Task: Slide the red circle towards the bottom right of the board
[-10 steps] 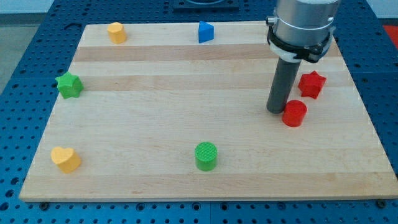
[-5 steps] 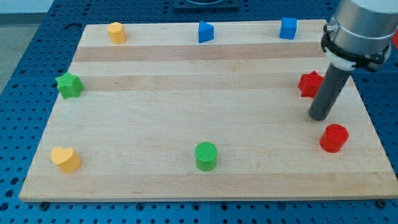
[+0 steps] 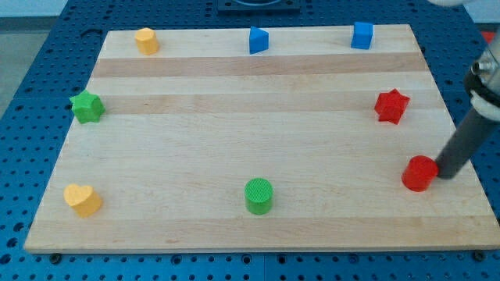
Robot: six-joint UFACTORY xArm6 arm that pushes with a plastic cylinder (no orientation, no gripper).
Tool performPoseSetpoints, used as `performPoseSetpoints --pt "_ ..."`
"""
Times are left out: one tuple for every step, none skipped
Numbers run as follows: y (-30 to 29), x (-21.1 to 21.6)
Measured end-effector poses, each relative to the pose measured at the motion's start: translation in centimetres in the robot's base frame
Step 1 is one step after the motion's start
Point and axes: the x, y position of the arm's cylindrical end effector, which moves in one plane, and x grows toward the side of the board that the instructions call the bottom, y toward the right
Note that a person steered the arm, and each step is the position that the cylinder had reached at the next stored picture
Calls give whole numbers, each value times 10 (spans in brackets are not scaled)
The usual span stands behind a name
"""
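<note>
The red circle (image 3: 419, 172) lies on the wooden board (image 3: 258, 140) near its right edge, towards the view's bottom right. My tip (image 3: 447, 175) is just to the right of the red circle, touching or almost touching its side. The rod rises from there to the view's upper right. A red star (image 3: 391, 106) sits above the red circle, well apart from it.
A blue cube (image 3: 362, 35) and a blue block (image 3: 258, 40) sit along the top edge, with a yellow block (image 3: 146, 40) at top left. A green star (image 3: 87, 106) is at the left, a yellow heart (image 3: 82, 199) at bottom left, a green circle (image 3: 258, 195) at bottom centre.
The red circle moved right and down from mid-right to near the right edge, then stopped. My tip went from its upper left round to its right side.
</note>
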Motion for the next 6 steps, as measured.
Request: performPoseSetpoints --pt "-4 -38" --pt "-21 -35" --pt "-36 -16" --pt "-43 -3" --pt "-43 2" --pt "-44 1"
